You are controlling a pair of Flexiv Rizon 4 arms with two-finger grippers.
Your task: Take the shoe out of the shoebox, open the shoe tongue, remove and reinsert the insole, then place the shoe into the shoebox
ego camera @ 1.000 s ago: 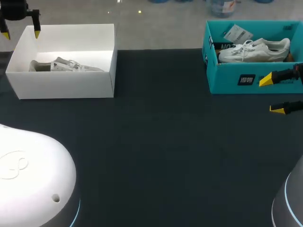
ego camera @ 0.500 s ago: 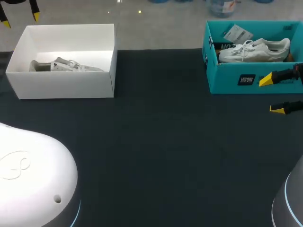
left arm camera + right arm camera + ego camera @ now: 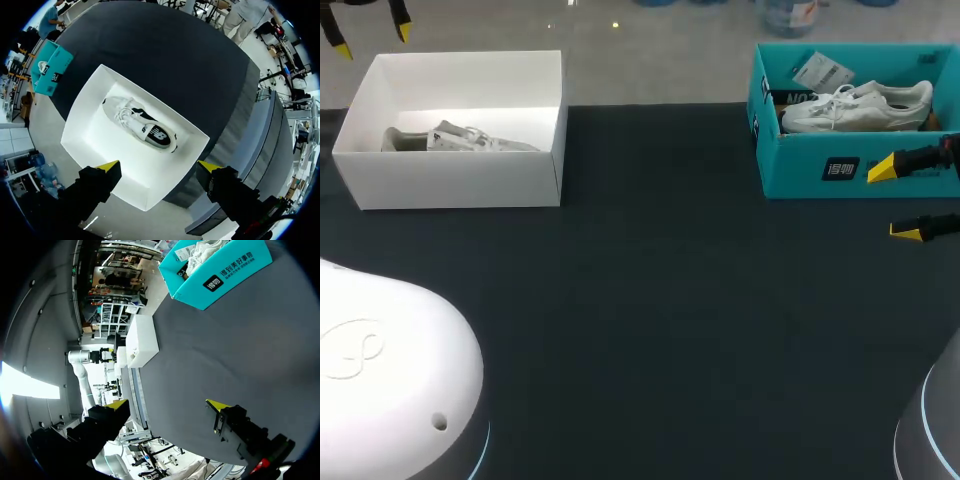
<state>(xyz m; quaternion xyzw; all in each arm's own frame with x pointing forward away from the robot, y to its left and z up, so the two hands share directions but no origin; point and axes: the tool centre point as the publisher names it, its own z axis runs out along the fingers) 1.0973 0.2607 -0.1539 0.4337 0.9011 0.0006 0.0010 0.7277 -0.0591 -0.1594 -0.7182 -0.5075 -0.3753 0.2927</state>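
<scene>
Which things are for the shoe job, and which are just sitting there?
For the job, likely: white box, black-and-white shoe in it, left gripper above them.
Just sitting there: teal box, white shoe in it, tag, right gripper beside that box.

At left, the open-topped white cardboard shoebox (image 3: 460, 182): 4 upright walls ring the white-and-black trainer (image 3: 142, 131); entry from above only. At right, the teal cardboard shoebox (image 3: 800, 172), likewise walled. Bare dark tabletop (image 3: 660, 300) spans between the 2 boxes.
</scene>
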